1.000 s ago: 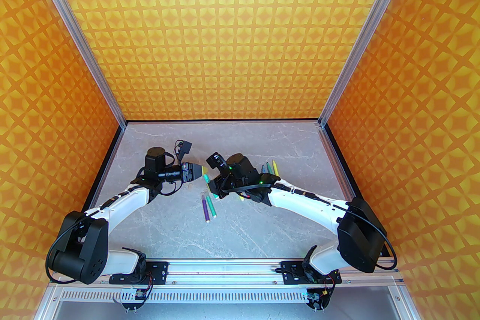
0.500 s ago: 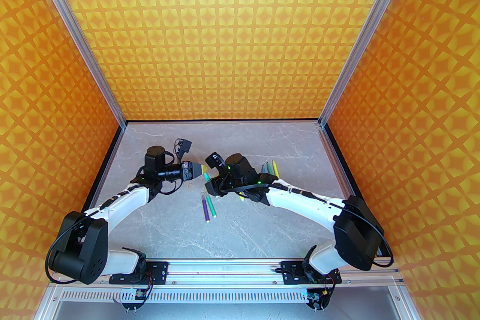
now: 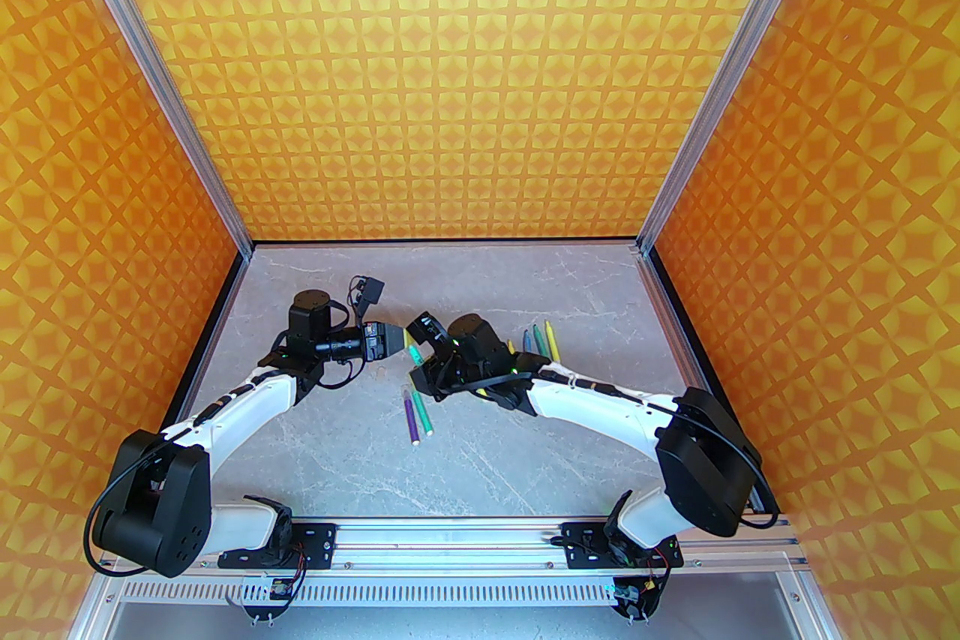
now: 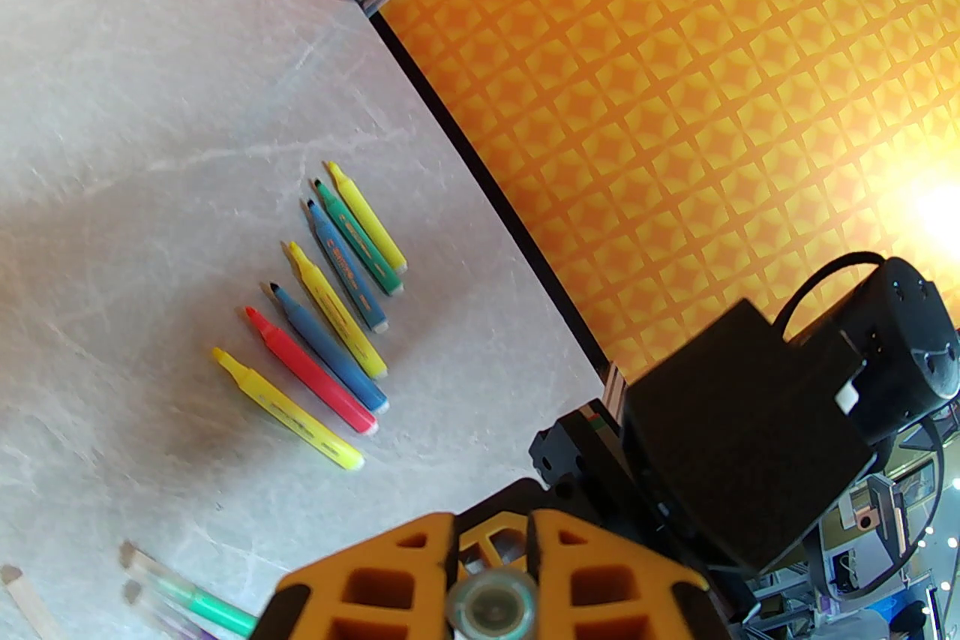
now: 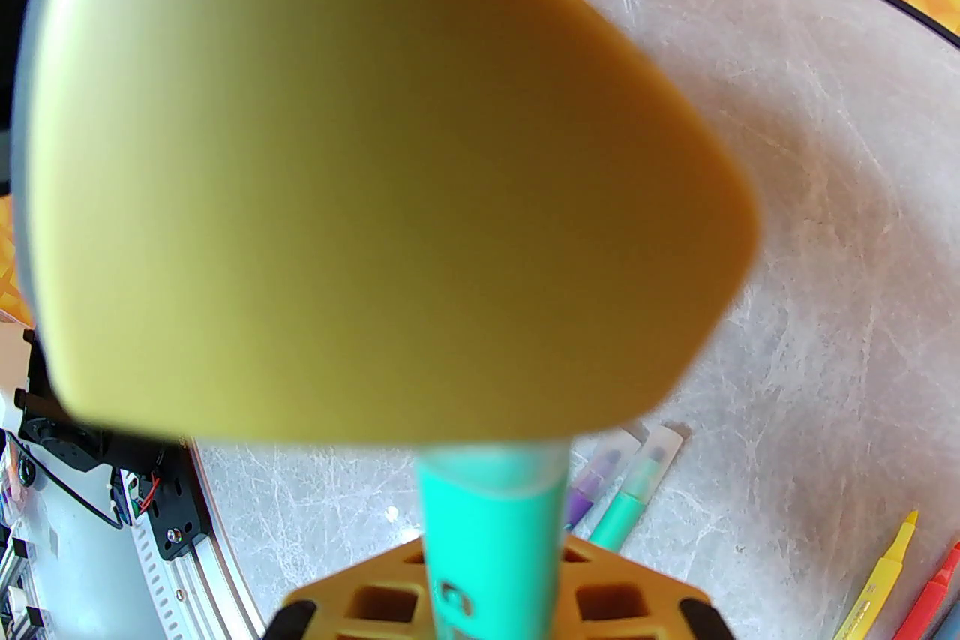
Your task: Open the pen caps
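Pulling one pen cap [image 4: 491, 605], pinched tight in my left gripper [image 3: 397, 342] mid-frame; my right gripper [image 5: 491, 596] is clamping its teal marker [image 5: 491, 532]. Seven uncapped markers [image 4: 330, 299] are lying done; two capped markers [image 3: 412, 419] are waiting.

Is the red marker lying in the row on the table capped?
No, the red marker lies with its pointed tip bare.

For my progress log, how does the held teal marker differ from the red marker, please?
The teal marker is held off the table, barrel in the right gripper, clear cap in the left gripper; the red marker lies on it. The teal marker is capped; the red marker's tip is bare. Their shape looks alike.
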Tool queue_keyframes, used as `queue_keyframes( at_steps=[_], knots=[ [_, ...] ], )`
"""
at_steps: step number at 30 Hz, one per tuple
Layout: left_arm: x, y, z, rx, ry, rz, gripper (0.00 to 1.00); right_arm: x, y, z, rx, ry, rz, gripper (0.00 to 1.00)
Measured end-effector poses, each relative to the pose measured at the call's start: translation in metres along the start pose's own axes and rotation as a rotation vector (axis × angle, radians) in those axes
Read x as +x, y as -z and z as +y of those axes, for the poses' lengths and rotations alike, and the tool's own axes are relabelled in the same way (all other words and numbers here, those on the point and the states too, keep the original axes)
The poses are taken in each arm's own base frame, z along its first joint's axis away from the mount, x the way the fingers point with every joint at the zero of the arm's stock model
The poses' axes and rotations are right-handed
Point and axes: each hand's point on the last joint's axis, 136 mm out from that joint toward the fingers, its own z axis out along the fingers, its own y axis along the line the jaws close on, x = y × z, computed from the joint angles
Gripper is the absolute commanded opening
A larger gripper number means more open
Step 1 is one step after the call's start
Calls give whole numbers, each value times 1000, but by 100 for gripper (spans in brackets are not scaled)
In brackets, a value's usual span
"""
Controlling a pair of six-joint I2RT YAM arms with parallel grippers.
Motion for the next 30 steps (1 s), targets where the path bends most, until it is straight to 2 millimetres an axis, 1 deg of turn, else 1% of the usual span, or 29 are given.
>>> queue_keyframes(
  at_steps=[6, 10, 11, 15, 17, 19, 22, 24, 26, 30],
  knots=[
    [4, 3, 2, 1, 74, 20, 0, 0, 11, 1, 3, 28, -64, 0],
    [5, 6, 3, -2, 119, 28, 0, 0, 15, 2, -1, 44, -97, 0],
    [2, 8, 5, -15, 119, 14, 0, 5, 15, 1, 1, 42, -84, 0],
    [-38, 40, 25, -123, 97, -143, 0, 49, 15, -9, 27, 4, 32, 0],
    [-45, 49, 26, -146, 87, -180, 0, 63, 15, -12, 34, -8, 68, 0],
    [-48, 52, 24, -155, 78, -195, 0, 67, 15, -14, 43, -11, 79, 0],
    [-47, 58, 27, -208, 78, -201, 0, 66, 15, -21, 83, -10, 74, 0],
    [-43, 63, 38, -289, 87, -199, 0, 67, 13, -30, 130, -18, 85, 0],
    [-35, 70, 53, -390, 102, -189, 0, 67, 8, -41, 184, -26, 99, 0],
    [-8, 89, 90, -616, 157, -138, 0, 69, -5, -63, 287, -49, 144, 0]
  ],
)
